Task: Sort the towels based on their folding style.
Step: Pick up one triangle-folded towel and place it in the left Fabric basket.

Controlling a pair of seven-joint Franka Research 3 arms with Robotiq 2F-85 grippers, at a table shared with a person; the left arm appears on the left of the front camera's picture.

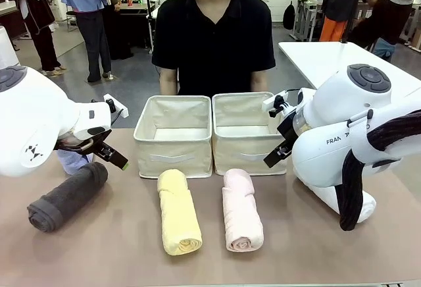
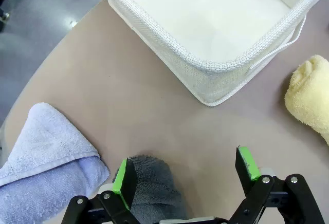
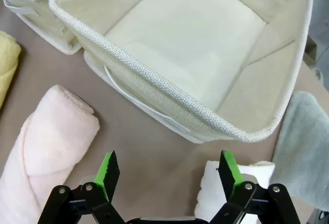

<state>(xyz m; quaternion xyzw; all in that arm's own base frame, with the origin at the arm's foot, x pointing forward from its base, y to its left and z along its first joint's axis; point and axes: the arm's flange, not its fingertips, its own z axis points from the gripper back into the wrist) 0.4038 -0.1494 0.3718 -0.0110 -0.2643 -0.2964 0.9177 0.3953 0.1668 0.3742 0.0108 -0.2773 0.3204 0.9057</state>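
**Obs:** Which pick first, and how?

**Note:** Likely the dark grey roll (image 1: 66, 196); your left hand (image 2: 186, 170) hangs over one end of it. Shift along so the fingers straddle the roll's middle, not its end. Come down square across it and close gently so the coil doesn't slip or unwind. Keep clear of the light blue folded towel (image 2: 46, 157) just beside it.

**Obs:** Hands?

**Note:** Left is spread wide and holds nothing. One pad (image 2: 125, 175) sits over the roll's edge, well clear of it. Your right hand (image 3: 168, 168) is also spread wide and empty, above the bare tabletop (image 1: 118, 260) between the pink roll (image 3: 46, 147) and the white roll (image 3: 216, 183), in front of the right bin (image 3: 169, 98).

**Obs:** Other towels?

**Note:** All are on the tabletop, none in a bin. The yellow roll (image 1: 179, 211) lies beside the pink one, before the left bin (image 1: 172, 139). The grey-green folded towel (image 3: 303, 142) lies past the white roll, by the right bin's corner.
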